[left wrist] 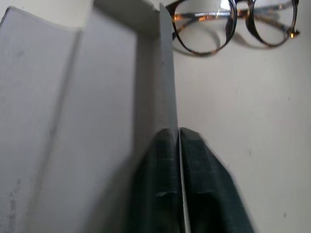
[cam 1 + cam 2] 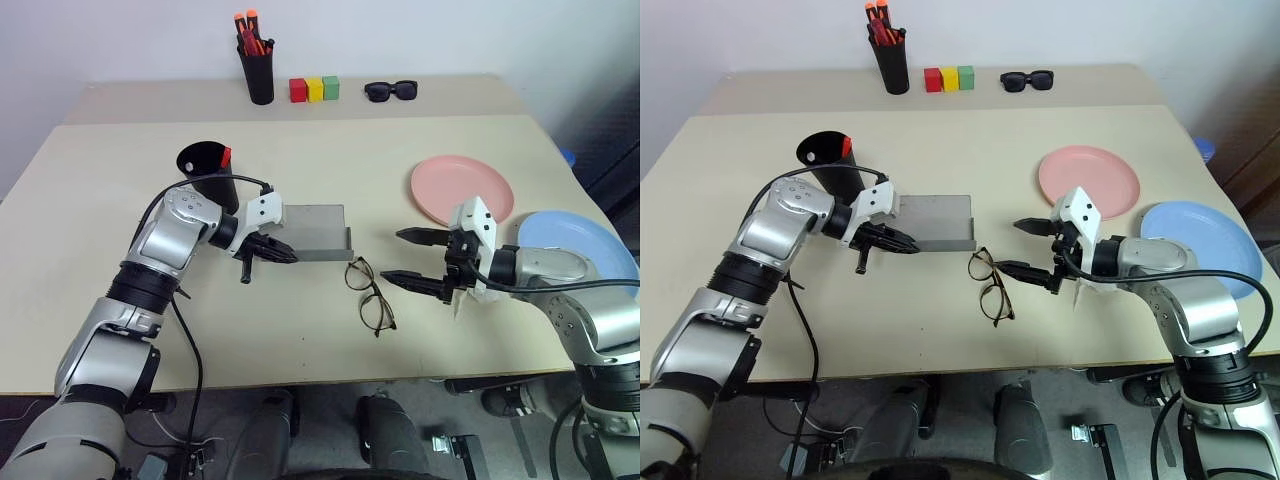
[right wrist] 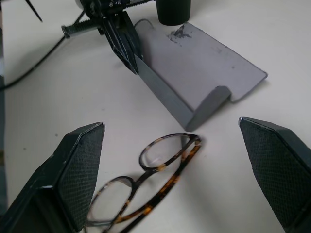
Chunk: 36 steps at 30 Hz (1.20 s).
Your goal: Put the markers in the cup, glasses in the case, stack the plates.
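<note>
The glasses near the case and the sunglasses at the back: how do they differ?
The glasses have thin mottled-brown rims and clear round lenses; the sunglasses are chunky, black and dark-lensed. The glasses lie on the near table between the two grippers, beside the open grey case; the sunglasses lie on the far table, right of the coloured blocks. Both rest flat, touched by nothing.

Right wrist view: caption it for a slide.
Open right gripper poised over the glasses; left gripper pinching the case wall.

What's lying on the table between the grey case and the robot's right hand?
The glasses, folded, on bare table just off the case's near corner; the open right hand faces them. The right wrist view shows it best.
</note>
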Each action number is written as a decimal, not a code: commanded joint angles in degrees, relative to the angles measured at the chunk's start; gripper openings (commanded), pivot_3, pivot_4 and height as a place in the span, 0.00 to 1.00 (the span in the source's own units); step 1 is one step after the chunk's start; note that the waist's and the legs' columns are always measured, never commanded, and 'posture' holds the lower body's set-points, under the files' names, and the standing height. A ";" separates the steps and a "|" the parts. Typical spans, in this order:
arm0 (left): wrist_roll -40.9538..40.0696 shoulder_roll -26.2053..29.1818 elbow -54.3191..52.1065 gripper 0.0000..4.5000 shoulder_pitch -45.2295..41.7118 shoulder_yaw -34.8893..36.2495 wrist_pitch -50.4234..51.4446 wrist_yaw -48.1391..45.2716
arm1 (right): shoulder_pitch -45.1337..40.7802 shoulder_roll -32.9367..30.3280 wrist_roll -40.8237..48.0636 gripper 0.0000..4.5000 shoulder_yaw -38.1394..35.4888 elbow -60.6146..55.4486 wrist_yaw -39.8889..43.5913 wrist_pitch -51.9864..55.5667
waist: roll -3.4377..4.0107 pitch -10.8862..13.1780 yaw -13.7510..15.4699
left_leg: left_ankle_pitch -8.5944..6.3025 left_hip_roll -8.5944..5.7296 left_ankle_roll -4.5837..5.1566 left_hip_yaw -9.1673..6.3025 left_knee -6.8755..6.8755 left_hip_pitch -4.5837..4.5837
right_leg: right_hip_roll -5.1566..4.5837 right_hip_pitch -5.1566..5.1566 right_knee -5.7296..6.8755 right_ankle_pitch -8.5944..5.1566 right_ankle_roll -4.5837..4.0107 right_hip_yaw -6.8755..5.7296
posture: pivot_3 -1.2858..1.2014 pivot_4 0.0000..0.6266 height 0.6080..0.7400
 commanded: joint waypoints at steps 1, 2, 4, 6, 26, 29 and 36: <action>-0.02 -0.93 0.10 0.43 -2.04 0.16 -0.06 1.98 | -0.14 -0.52 -0.22 1.00 0.13 -2.26 -2.32 2.17 | 0.00 0.00 0.03 | 0.00 0.00 0.00 0.00 0.00 0.00 | 0.00 0.00 0.00 0.00 0.00 0.00 | 0.52 0.24 1.00; 0.47 -1.20 0.54 0.55 -2.18 0.16 -0.73 2.86 | -0.05 -1.03 -0.79 1.00 0.80 -2.52 -3.11 3.49 | 0.00 0.00 0.02 | 0.00 0.00 0.00 0.00 0.01 0.00 | 0.00 0.00 0.00 0.00 0.00 0.00 | 0.52 0.24 1.00; 0.41 -1.79 1.45 0.75 -2.45 0.71 -1.06 4.33 | 0.22 -1.59 -1.44 1.00 1.72 -2.99 -4.09 5.02 | 0.00 0.00 0.01 | 0.00 0.00 0.00 0.00 0.02 0.00 | 0.00 0.00 0.01 0.00 0.00 0.00 | 0.52 0.24 1.00; -0.20 -2.06 1.66 0.75 -2.37 1.38 -1.51 5.25 | 0.53 -1.56 -1.34 1.00 1.90 -2.91 -4.53 5.82 | 0.00 0.00 0.02 | 0.00 -0.01 0.01 0.00 0.02 0.00 | 0.00 0.00 0.01 0.00 0.00 0.00 | 0.52 0.24 1.00; -19.66 4.98 -40.93 0.75 32.42 17.37 0.05 11.88 | -7.89 4.78 15.44 1.00 -1.59 0.81 -11.59 37.20 | 0.08 -0.04 0.08 | -0.06 0.22 0.07 0.02 0.00 0.01 | 0.00 -0.04 -0.13 -0.06 -0.28 0.09 | 0.52 0.24 1.00; -21.74 4.86 -44.70 0.75 37.86 18.88 0.79 14.59 | -9.01 5.54 14.76 1.00 -0.66 2.31 -13.06 38.91 | 0.08 -0.04 0.30 | -0.07 0.22 0.09 0.03 0.00 0.02 | -0.01 -0.04 -0.13 -0.07 -0.29 0.10 | 0.52 0.24 1.00; -23.27 5.80 -47.77 0.77 44.11 21.24 2.52 20.57 | -10.18 6.10 13.84 0.95 0.47 5.66 -14.42 40.26 | 0.11 -0.05 0.10 | -0.07 0.23 0.09 0.09 -0.01 0.03 | 0.02 -0.05 -0.13 -0.07 -0.32 0.10 | 0.52 0.24 1.00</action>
